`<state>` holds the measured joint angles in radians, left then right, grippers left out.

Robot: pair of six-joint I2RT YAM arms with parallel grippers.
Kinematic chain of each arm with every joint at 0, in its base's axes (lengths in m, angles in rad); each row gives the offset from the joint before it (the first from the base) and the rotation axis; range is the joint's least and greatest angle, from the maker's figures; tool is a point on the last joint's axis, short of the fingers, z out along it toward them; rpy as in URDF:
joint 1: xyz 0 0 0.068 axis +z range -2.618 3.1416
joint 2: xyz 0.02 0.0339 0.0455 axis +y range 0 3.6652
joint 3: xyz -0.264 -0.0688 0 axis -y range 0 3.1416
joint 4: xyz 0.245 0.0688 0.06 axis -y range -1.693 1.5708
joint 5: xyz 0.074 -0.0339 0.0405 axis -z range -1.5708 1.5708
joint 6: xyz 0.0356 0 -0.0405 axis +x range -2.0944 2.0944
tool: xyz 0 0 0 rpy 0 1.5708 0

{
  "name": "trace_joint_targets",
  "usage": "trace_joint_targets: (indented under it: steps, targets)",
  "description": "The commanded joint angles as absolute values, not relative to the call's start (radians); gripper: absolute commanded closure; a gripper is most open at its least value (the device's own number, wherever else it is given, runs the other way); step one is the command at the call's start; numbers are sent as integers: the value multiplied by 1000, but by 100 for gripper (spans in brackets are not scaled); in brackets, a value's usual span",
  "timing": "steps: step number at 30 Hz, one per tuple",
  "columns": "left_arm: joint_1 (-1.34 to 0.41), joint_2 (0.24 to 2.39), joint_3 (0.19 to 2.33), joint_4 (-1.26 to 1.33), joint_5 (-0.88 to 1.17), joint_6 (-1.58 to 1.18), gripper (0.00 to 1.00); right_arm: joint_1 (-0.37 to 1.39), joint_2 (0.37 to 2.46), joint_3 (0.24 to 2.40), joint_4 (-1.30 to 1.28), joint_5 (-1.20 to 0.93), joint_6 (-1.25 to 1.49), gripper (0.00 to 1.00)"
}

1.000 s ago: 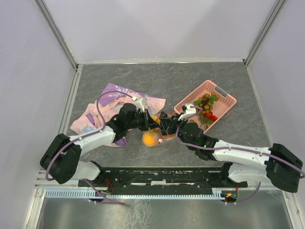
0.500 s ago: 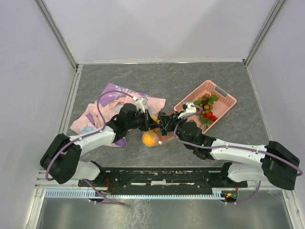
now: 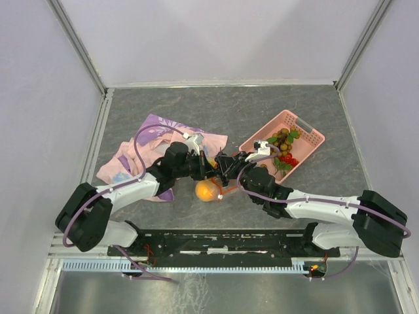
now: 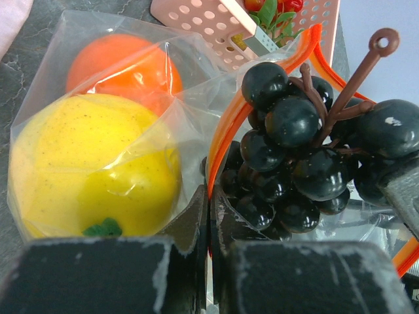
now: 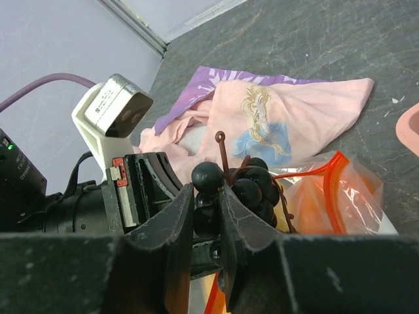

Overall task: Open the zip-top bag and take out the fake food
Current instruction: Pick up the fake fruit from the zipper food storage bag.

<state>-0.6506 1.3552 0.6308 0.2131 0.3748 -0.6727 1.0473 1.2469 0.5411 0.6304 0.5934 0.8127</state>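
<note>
On the bench [image 3: 262, 104], the cloth [image 3: 154, 140] lies to the left and the basket [image 3: 265, 135], with fake food [image 3: 283, 149] in it, to the right; the zip-top bag [image 4: 196, 98] lies between them, nearer the arms' bases. Two round fruits [image 4: 91, 163] sit side by side inside the bag. The grape bunch [image 4: 294, 157] sits at its mouth in the grip of the right tool [image 5: 205, 209], with the left tool [image 4: 208, 222] pinching the mouth's edge beside it.

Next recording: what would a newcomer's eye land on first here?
The dark purple grape bunch, pinched in the right gripper at the mouth of the zip-top bag mid-table. Beside it the left gripper clamps the bag's orange-red zip edge, with a yellow fruit and an orange inside the clear plastic. A pink basket of more fruit lies to the right, a patterned cloth to the left.
</note>
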Motion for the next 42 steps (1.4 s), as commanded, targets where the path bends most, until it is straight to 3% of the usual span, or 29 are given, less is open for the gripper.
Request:
trace_joint_targets:
  steps: [1,42]
  targets:
    - [-657,1356,622,219,378,-632,97,1051,1216,585,710,610,818,73]
    - [-655,1388,623,204,349,-620,97,1050,908,624,600,654,595,72]
